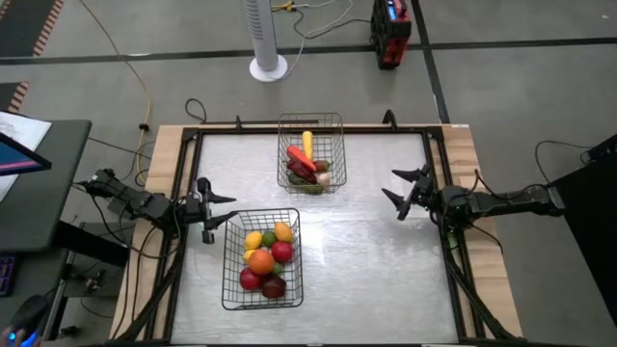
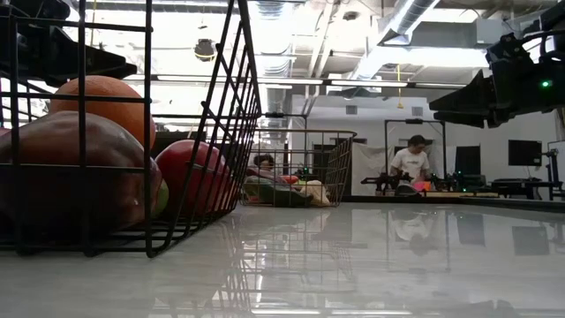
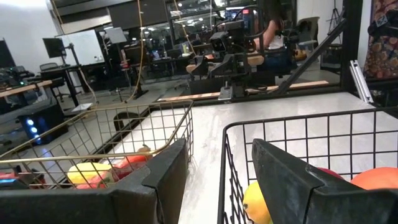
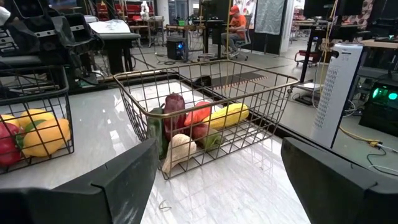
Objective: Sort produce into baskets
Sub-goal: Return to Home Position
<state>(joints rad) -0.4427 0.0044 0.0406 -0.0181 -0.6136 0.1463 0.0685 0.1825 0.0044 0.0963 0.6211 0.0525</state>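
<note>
My left gripper (image 1: 223,212), open and empty, hangs just beside the black basket (image 1: 225,275), whose rim a careless retreat could snag; my right gripper (image 1: 395,189) waits likewise open and empty.

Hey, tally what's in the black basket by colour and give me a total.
In the black basket, seen from above:
Red pieces: 3
Yellow pieces: 3
Orange piece: 1
Green pieces: 2
Total: 9
</note>
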